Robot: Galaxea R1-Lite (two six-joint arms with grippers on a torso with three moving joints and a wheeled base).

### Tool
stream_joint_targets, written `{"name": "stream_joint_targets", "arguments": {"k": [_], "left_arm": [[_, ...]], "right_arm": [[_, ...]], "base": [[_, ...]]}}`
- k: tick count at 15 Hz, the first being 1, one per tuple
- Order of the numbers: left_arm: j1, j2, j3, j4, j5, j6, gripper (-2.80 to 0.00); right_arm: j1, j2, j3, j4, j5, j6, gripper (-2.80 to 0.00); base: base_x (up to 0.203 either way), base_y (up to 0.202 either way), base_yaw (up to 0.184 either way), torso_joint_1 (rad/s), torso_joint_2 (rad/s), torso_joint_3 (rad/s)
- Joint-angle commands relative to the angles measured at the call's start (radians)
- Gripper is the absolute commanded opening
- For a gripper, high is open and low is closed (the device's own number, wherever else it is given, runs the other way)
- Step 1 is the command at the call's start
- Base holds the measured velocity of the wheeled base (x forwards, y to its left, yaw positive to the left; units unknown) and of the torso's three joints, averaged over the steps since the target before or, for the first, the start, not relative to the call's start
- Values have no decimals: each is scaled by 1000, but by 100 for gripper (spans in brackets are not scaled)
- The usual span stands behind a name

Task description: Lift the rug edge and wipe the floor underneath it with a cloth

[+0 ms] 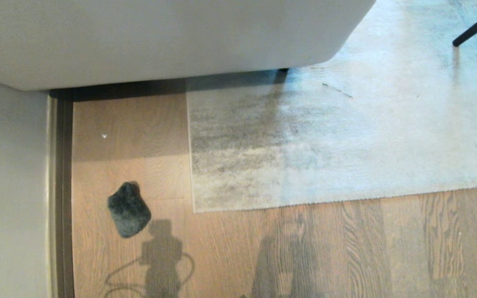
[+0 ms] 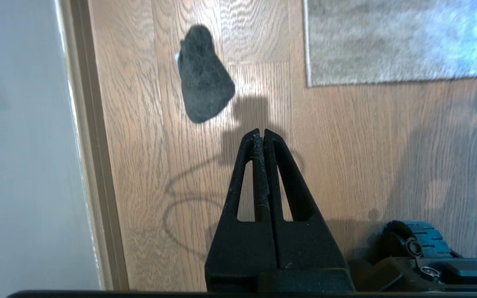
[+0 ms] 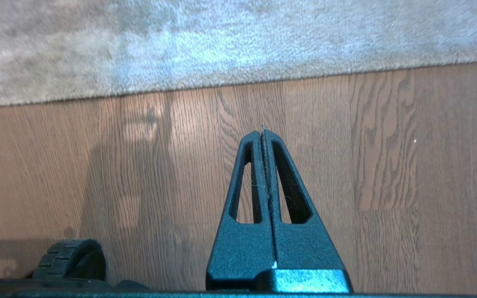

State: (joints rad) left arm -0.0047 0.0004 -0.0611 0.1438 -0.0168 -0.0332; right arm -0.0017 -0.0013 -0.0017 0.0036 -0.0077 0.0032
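While flat on the floor (image 1: pixel 139 140), the cloth (image 1: pixel 128 210) tapers sofaward.

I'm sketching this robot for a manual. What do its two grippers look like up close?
Both match: the left gripper and the right gripper are matte black textured plastic, each with two tapering fingers with long cut-out slots, forming a narrow triangle. Pale lint clings along the inner edges.

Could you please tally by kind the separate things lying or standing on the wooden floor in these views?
Rug: 1
Cloth: 1
Sofa: 1
Black furniture leg: 1
Total: 4
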Motion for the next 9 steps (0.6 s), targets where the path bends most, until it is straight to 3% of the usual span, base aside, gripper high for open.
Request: {"name": "stream_joint_targets", "arguments": {"k": [1,9], "left_arm": [[0,0,0,0,0,-1,-280],[0,0,0,0,0,3,-280]], "right_arm": [[0,1,0,-1,0,0,-280],[0,1,0,-1,0,0,-280]], "base": [[0,0,0,-2,12,207],[0,0,0,3,3,202]]}}
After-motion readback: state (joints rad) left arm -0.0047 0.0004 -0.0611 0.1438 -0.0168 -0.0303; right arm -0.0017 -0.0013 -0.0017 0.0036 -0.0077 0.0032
